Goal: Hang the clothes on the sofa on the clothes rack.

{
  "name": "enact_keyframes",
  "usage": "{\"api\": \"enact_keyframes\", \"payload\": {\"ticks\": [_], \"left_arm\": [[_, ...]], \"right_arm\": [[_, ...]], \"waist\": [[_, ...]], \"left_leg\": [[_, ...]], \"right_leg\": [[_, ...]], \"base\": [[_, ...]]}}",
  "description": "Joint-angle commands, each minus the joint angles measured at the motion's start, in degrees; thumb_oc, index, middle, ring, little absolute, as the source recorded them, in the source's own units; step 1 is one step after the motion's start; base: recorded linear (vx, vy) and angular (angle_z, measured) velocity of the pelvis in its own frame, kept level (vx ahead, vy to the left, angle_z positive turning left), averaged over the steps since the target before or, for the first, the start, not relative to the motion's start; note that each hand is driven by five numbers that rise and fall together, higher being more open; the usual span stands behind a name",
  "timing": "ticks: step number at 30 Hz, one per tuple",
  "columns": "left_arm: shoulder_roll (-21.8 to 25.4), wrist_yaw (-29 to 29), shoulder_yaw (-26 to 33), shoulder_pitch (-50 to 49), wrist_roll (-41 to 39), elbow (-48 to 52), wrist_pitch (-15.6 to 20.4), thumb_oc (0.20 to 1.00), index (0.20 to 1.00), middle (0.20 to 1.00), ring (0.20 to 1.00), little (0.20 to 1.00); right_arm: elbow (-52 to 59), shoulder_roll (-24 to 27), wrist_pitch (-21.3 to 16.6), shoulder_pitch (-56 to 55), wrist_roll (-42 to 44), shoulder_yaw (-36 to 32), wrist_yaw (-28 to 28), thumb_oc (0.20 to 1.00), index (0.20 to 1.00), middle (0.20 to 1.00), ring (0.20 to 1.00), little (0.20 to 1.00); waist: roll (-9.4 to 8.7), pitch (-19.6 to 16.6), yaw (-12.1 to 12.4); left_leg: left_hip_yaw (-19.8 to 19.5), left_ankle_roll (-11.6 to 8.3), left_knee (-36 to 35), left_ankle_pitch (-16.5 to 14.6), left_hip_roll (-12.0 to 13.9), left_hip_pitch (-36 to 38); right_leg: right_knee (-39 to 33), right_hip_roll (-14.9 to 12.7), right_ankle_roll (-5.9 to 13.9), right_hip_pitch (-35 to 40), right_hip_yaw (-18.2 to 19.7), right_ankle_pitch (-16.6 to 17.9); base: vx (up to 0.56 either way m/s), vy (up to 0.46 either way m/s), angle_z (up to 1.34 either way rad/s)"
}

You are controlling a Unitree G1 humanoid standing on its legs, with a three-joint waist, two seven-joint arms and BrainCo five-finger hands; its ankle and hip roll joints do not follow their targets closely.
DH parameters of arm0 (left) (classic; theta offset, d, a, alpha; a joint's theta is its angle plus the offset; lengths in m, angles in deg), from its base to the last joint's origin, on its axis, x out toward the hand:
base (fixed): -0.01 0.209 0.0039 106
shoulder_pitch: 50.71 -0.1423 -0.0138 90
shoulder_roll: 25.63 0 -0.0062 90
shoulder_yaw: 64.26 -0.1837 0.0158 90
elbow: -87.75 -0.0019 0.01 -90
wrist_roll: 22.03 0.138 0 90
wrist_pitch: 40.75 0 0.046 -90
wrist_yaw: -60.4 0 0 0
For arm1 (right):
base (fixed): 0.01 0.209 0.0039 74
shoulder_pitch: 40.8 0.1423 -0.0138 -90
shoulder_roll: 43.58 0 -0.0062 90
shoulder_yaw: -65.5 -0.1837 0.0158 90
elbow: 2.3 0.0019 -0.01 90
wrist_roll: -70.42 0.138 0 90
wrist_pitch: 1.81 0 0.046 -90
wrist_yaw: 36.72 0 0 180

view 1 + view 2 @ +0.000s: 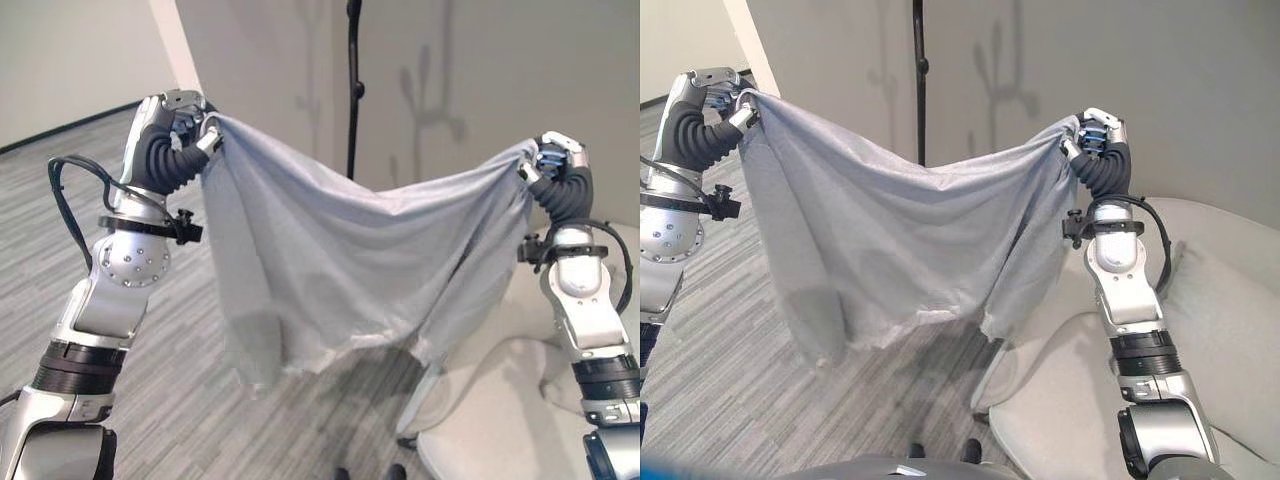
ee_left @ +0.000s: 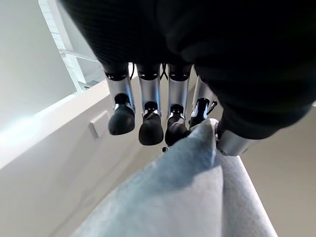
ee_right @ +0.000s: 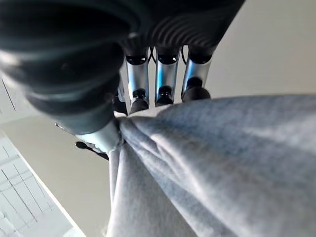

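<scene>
While it hangs up in the air between the two hands, the grey cloth (image 1: 340, 260) sags in the middle like a hammock. Its top edge dips low in the center and rises to each hand. The bottom edge is ragged and hangs loose above the floor (image 1: 180, 390). One side of the cloth drops down longer near the left arm, and the other side drops down beside the sofa (image 1: 1230, 300).

The left hand (image 1: 185, 125) is up high and holds one top corner of the cloth. In the left wrist view, the fingers (image 2: 150, 128) curl down and the cloth is bunched up between them and the thumb, so this hand is clamped on the cloth.

The right hand (image 1: 1095, 140) is also up high and holds the other top corner. In the right wrist view, the fingers (image 3: 165, 94) curl onto the gathered cloth and squeeze it tight against the thumb.

Behind the cloth stands a thin black pole (image 1: 352, 90). It goes straight up in front of the plain wall (image 1: 480, 70). The cloth is in front of the pole and I cannot tell if they touch.

The sofa is pale and soft-looking. It sits low under the right arm. The floor is grey with stripes.
</scene>
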Motion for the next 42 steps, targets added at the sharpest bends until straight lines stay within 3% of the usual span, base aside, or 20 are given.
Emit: {"api": "enact_keyframes", "payload": {"ticks": [1, 3, 5, 10, 12, 16, 18, 22, 27, 30, 37, 42], "left_arm": [[0.3, 1.5, 2.3, 0.8, -0.4, -0.1, 0.9, 0.2, 0.2, 0.2, 0.2, 0.2], [0.4, 1.7, 2.2, 0.9, -0.6, -0.5, 0.8, 0.2, 0.2, 0.2, 0.2, 0.2], [0.5, 2.4, 1.8, 1.7, -1.3, -1.6, 0.8, 0.2, 0.2, 0.2, 0.2, 0.2], [0.2, 3.1, 0.9, 3.2, -1.5, -2.4, 0.7, 0.2, 0.2, 0.2, 0.2, 0.2], [0.7, 3.6, 0.8, 3.2, -1.8, -1.9, 0.8, 0.2, 0.2, 0.2, 0.2, 0.2], [1.5, 3.3, 2.2, 1.9, -2.1, -0.9, 0.7, 0.2, 0.2, 0.2, 0.2, 0.2], [1.9, 2.9, 2.3, 1.9, -1.7, -0.4, 0.7, 0.2, 0.2, 0.2, 0.2, 0.2], [2.3, 2.1, 1.3, 2.7, -1.5, -0.2, 0.4, 0.2, 0.2, 0.2, 0.2, 0.2], [4.2, 1.3, 0.2, 3.1, -1.1, -0.2, 0.1, 0.2, 0.2, 0.2, 0.2, 0.2], [4.7, 0.9, 1.7, 1.1, -0.8, 0.8, -0.1, 0.2, 0.2, 0.2, 0.2, 0.2], [4.2, -0.4, 2.5, 0.4, 0.1, 3.1, 0.1, 0.2, 0.2, 0.2, 0.2, 0.2], [3.3, -0.1, 1.6, 1.9, 0.8, 2.7, 0.4, 0.2, 0.2, 0.2, 0.2, 0.2]], "right_arm": [[1.6, 3.1, -3.0, 6.5, 3.5, 0.3, 0.6, 0.2, 0.2, 0.2, 0.2, 0.2], [1.2, 3.4, -3.1, 6.8, 3.5, 0.6, 0.7, 0.2, 0.2, 0.2, 0.2, 0.2], [0.1, 4.1, -3.3, 7.8, 3.6, 1.2, 1.5, 0.2, 0.2, 0.2, 0.2, 0.2], [-0.5, 4.4, -3.4, 8.9, 3.0, 1.5, 2.7, 0.2, 0.2, 0.2, 0.2, 0.2], [-1.4, 4.8, -3.2, 9.7, 1.8, 1.5, 4.1, 0.2, 0.2, 0.2, 0.2, 0.2], [-1.7, 3.7, -3.1, 8.9, 1.1, 0.8, 4.6, 0.2, 0.2, 0.2, 0.2, 0.2], [-1.2, 3.4, -3.0, 8.2, 0.1, 0.1, 4.9, 0.2, 0.2, 0.2, 0.2, 0.2], [0.3, 1.5, -2.4, 5.5, -1.3, -1.5, 5.0, 0.2, 0.2, 0.2, 0.2, 0.2], [2.5, -0.6, -1.2, 3.6, -3.4, -3.0, 4.8, 0.2, 0.2, 0.2, 0.2, 0.2], [3.0, -1.2, -0.6, 3.2, -3.9, -3.5, 4.5, 0.2, 0.2, 0.2, 0.2, 0.2], [2.8, -1.5, -0.9, 2.9, -2.8, -3.7, 3.4, 0.2, 0.2, 0.2, 0.2, 0.2], [3.2, -1.2, -1.2, 3.8, -2.8, -3.8, 3.5, 0.2, 0.2, 0.2, 0.2, 0.2]], "waist": [[0.22, -1.9, 0.6], [0.09, -2.1, 0.6], [-0.04, -1.4, 1.5], [0.47, -0.6, 2.5], [0.99, -0.2, 3.9], [1.24, -0.4, 5.0], [1.19, -1.3, 5.8], [0.15, -3.3, 6.0], [-0.8, -5.3, 5.3], [-0.72, -5.3, 4.9], [0.51, -4.5, 3.7], [2.12, -2.6, 1.7]], "left_leg": [[0.4, -4.26, 1.8, 1.4, 7.0, -9.0], [0.9, -4.21, 0.3, 1.7, 7.0, -10.1], [3.0, -4.6, -6.1, 3.3, 6.0, -16.7], [3.0, -5.29, -8.4, 4.0, 5.5, -20.9], [0.2, -7.58, -8.4, 5.2, 7.3, -24.1], [0.2, -7.61, -8.4, 5.0, 9.2, -23.4], [-0.1, -7.88, -8.4, 7.0, 10.4, -21.2], [1.8, -6.23, -7.2, 8.9, 9.4, -16.7], [3.0, -2.87, -3.9, 7.0, 5.2, -12.2], [3.3, -1.19, -2.7, 4.8, 3.5, -9.8], [1.2, -0.39, -3.5, 2.3, 4.0, -6.1], [0.5, -0.74, -5.0, 1.1, 4.6, -2.5]], "right_leg": [[0.9, -1.8, 7.07, -1.0, -1.0, -3.4], [0.9, -1.9, 7.24, -1.2, -1.0, -3.5], [0.9, -1.6, 7.24, -0.6, -0.8, -5.3], [0.9, -1.1, 6.88, 0.1, -0.6, -6.2], [0.9, -0.6, 7.01, 1.7, 0.2, -7.3], [0.9, -0.9, 7.23, 4.5, 1.4, -8.8], [0.9, -1.7, 7.64, 5.3, 1.6, -9.2], [2.2, -6.1, 9.15, 7.4, 1.0, -8.3], [10.6, -12.5, 10.35, 6.4, 1.2, -5.0], [15.0, -15.0, 9.57, 5.0, 0.6, -1.4], [10.0, -12.1, 8.68, -2.0, 0.5, -2.6], [2.4, -11.3, 10.35, -7.8, 2.9, 0.7]], "base": [[0.03, 0.048, 0.08], [0.04, 0.046, 0.07], [0.12, 0.102, 0.12], [0.11, 0.086, 0.17], [0.26, 0.202, 0.05], [0.24, 0.241, -0.31], [0.24, 0.314, -0.4], [0.31, 0.415, -0.04], [0.29, 0.47, -0.01], [0.24, 0.405, -0.09], [0.16, 0.115, -0.02], [0.15, -0.004, 0.4]]}}
